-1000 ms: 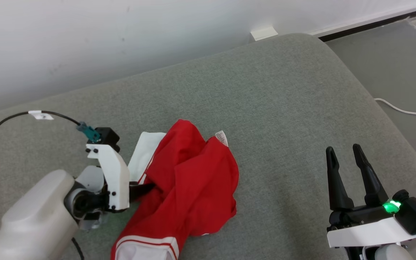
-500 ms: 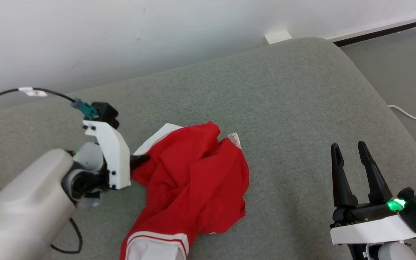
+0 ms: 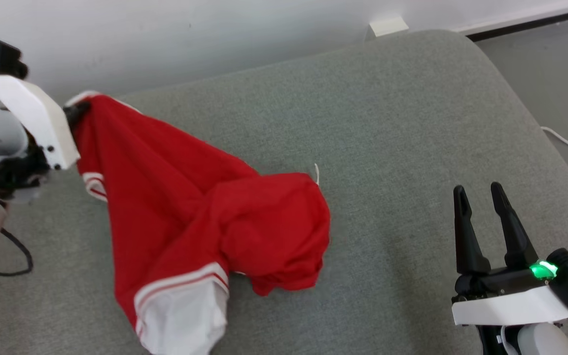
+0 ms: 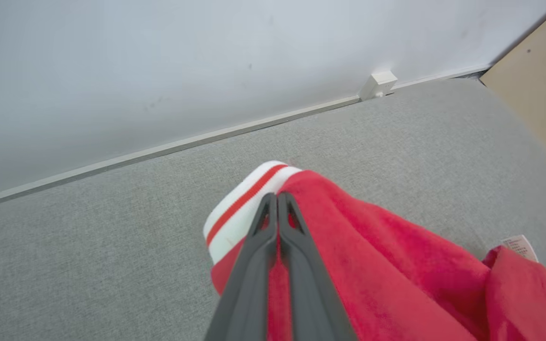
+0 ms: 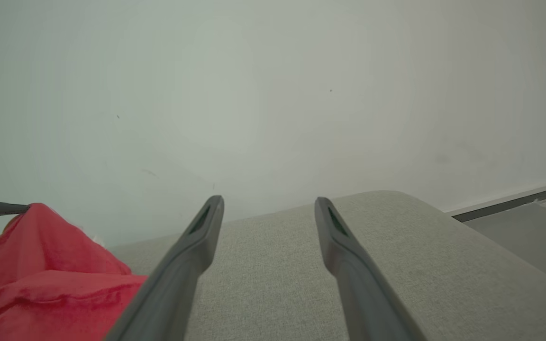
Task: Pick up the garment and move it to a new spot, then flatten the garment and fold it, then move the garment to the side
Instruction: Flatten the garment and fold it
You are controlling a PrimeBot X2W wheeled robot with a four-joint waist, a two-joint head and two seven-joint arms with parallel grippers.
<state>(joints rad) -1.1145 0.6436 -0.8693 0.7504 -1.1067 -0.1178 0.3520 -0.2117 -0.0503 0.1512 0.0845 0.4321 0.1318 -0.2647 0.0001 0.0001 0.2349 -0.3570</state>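
The garment [image 3: 190, 207] is red with white, red-striped cuffs. One end hangs raised at the upper left of the head view, and the rest trails down onto the grey cushion [image 3: 387, 123]. My left gripper [image 3: 76, 111] is shut on that raised end, beside a white cuff [image 4: 240, 208]. In the left wrist view the left gripper [image 4: 277, 196] has its fingers pressed together on the red cloth [image 4: 396, 274]. My right gripper [image 3: 479, 193] stands open at the lower right, apart from the garment, with nothing between its fingers [image 5: 206, 227]. The garment [image 5: 40, 274] sits low on the left in the right wrist view.
A white wall runs behind the cushion, with a small white block [image 3: 387, 25] at its base. Grey floor and a white cable [image 3: 567, 142] lie beyond the cushion's right edge. A black cable [image 3: 13, 251] loops near my left arm.
My left gripper has shut on the garment's edge and lifted it up and to the left, stretching the cloth out. The right gripper has stayed open in place.
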